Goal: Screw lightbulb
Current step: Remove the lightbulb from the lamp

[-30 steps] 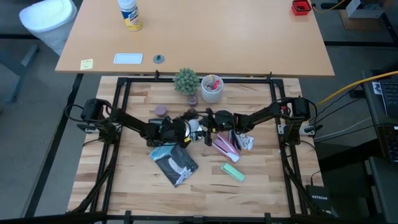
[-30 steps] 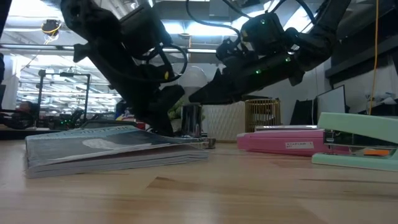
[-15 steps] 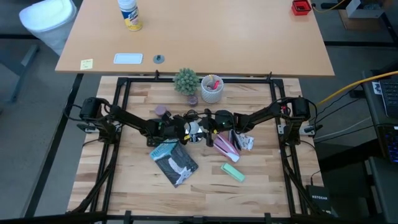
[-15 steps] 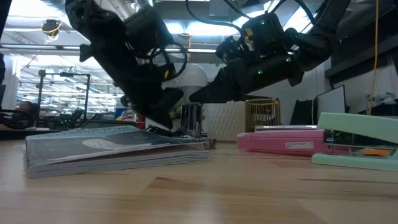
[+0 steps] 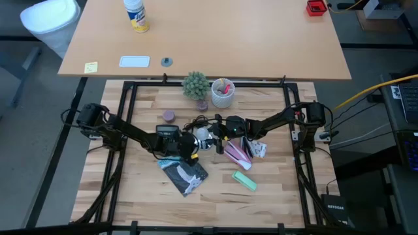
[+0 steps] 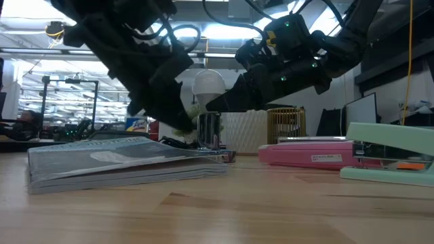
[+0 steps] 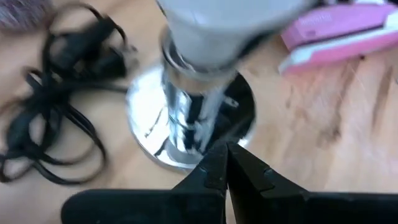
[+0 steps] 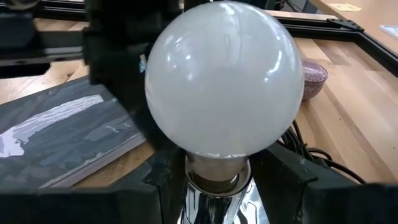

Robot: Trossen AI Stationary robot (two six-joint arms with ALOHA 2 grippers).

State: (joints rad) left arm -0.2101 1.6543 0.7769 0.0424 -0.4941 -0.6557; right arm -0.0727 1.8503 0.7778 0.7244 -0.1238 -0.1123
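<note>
The lightbulb (image 5: 202, 134) (image 8: 224, 81), a frosted white globe, stands upright in the chrome socket (image 6: 209, 130) of a round silver lamp base (image 7: 186, 118) at mid-table. My right gripper (image 5: 211, 137) (image 8: 217, 182) reaches in from the right and holds the bulb just under the globe. My left gripper (image 5: 191, 147) (image 7: 225, 155) is shut and empty. It hovers left of the lamp with its tips over the near rim of the disc, touching nothing that I can see. My right gripper pinches the lightbulb's narrow neck (image 8: 217, 167), just below the globe, between its two fingers (image 8: 158, 186). The fingers come nearly level from the table's right, slanting slightly down. The bulb stands upright with its lower end in the chrome socket (image 8: 217, 208).
A grey notebook (image 5: 185, 173) lies near the lamp, on its near left side. A pink stapler (image 5: 236, 153) and a green one (image 5: 244, 180) lie to the right. Coiled black cord (image 7: 56, 124), a purple bowl (image 5: 169, 116), a small plant (image 5: 195, 85) and a white cup (image 5: 223, 93) sit behind.
My left gripper, still shut, has drawn back from the lightbulb toward the table's near edge and risen a little. The globe now shows uncovered in the low view. My right gripper has stayed at the bulb's neck.
</note>
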